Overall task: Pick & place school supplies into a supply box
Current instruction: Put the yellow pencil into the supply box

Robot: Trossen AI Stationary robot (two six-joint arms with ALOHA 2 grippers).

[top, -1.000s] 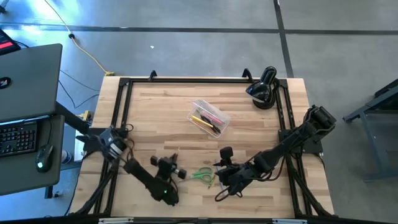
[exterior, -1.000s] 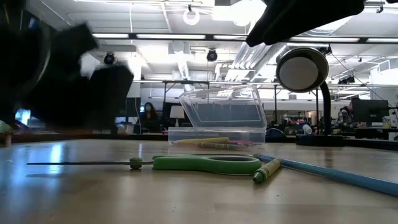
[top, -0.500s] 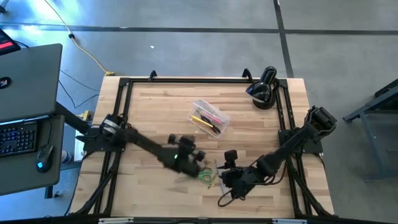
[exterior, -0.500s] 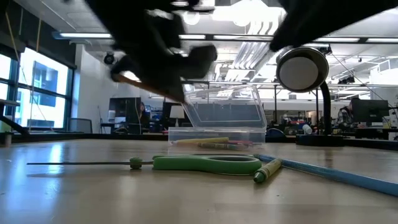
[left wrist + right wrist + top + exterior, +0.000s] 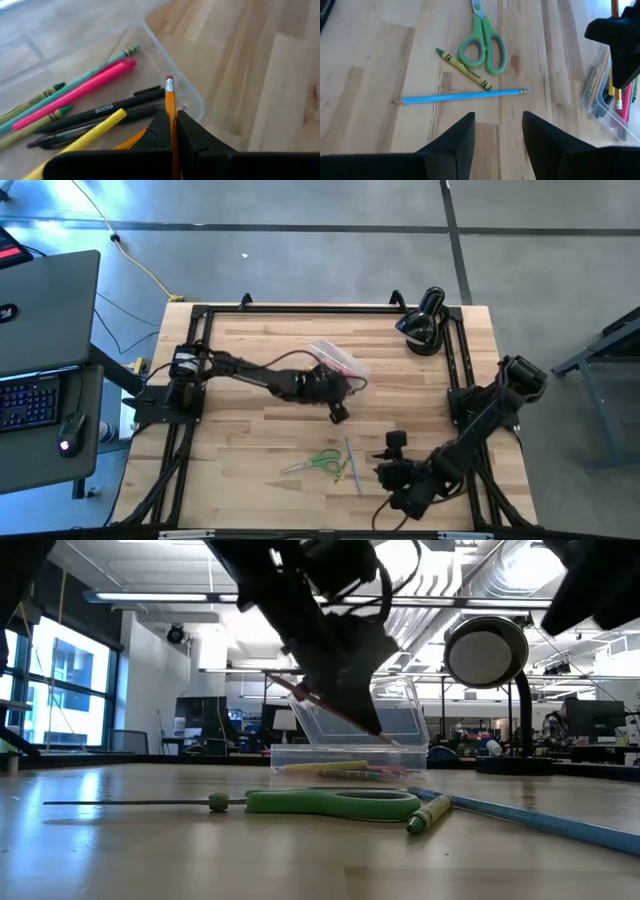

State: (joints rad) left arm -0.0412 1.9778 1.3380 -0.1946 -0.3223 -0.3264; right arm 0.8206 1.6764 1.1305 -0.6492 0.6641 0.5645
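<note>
The supply box [image 5: 170,70] is clear plastic and holds pink, black and yellow pens plus green crayons; it stands at the table's middle far part [image 5: 345,362]. My left gripper [image 5: 172,131] hovers over it [image 5: 340,690], shut on an orange pencil [image 5: 170,102]. Green scissors [image 5: 482,45], a green crayon [image 5: 462,70] and a blue pencil [image 5: 460,96] lie flat on the table near the front. My right gripper [image 5: 499,135] is open above the table, just right of these [image 5: 395,472]. My left gripper pinches the orange pencil's shaft [image 5: 171,120] between its two fingers. The pencil runs along the fingers, and its eraser end [image 5: 169,80] sticks out past the fingertips. The fingers slant down from the table's left. The pencil is clear of the table, over the box's corner.
A black lamp [image 5: 425,322] stands at the far right corner [image 5: 487,655]. A black frame [image 5: 195,360] runs round the tabletop. A laptop [image 5: 45,310] sits on a stand left of the table. Bare wood lies left of the scissors.
My left gripper has swung from the near left part of the table toward the far side and right, rising and rolling, and carried the orange pencil over the supply box. My right gripper has drawn back from the scissors toward the near right corner, staying open.
</note>
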